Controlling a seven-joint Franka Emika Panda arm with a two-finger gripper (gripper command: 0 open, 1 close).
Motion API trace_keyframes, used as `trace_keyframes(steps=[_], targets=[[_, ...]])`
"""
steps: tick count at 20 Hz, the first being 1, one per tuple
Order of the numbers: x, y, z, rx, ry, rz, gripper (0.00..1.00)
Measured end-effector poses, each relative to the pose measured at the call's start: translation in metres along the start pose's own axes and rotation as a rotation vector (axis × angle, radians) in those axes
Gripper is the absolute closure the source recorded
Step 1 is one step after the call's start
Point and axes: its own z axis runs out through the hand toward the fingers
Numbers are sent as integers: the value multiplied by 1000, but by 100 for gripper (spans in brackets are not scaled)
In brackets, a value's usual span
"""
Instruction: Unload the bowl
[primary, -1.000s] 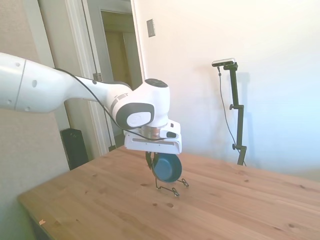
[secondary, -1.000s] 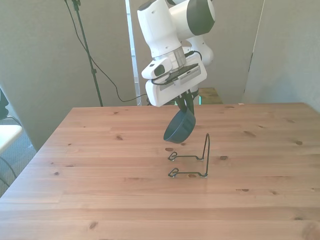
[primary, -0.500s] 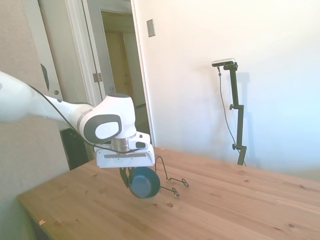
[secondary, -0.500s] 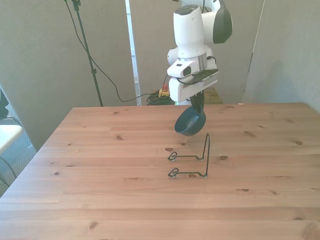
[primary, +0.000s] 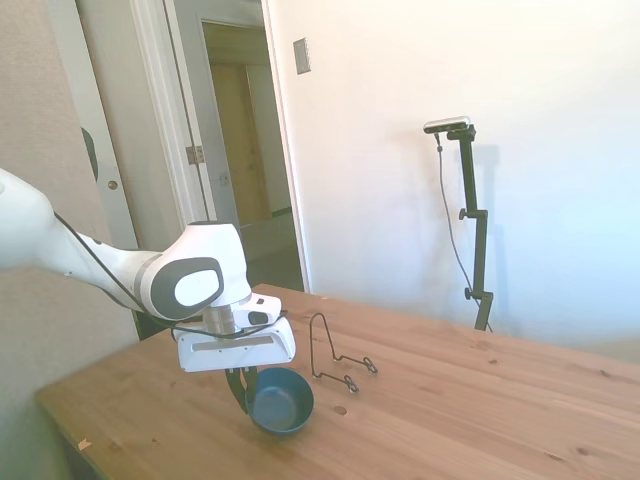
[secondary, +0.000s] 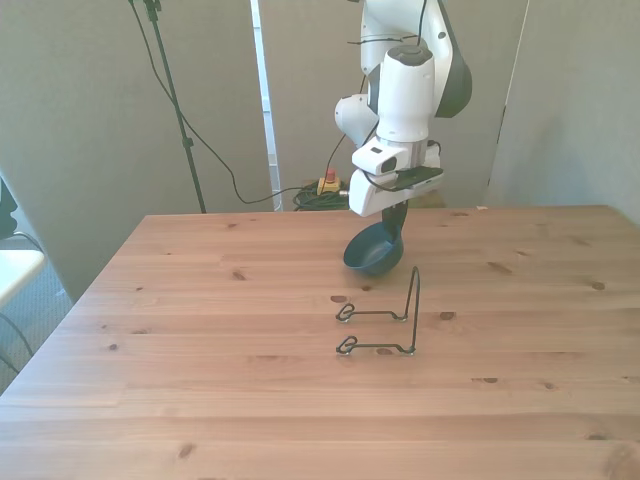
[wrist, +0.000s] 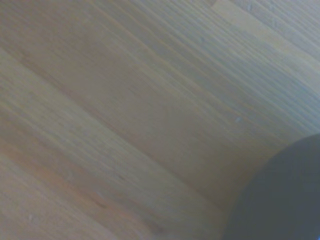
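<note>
Carried since the earlier frame off the wire stand (secondary: 385, 322) to the far side and lowered, bowl (secondary: 373, 255), rim pinched in closed gripper (secondary: 392, 222), hangs tilted close above table (secondary: 200, 400); early release risks rolling.

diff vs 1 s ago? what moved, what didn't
The gripper, shut on the bowl throughout, carried it away from the wire stand toward the table's far edge in the front view, and lowered it. The bowl went from tilted on edge to less steeply tilted, close to or on the tabletop; contact is unclear. No release yet. The wire stand stayed where it was.
</note>
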Motion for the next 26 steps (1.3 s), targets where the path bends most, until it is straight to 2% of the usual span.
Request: trace_keyframes(steps=[7, 8, 20, 26], targets=[[-1, -17, 13, -78, -16, 225, 100], [1, -20, 14, -88, -29, 239, 0], [9, -28, 22, -116, -71, 238, 0], [13, -31, 16, -112, -54, 257, 0]])
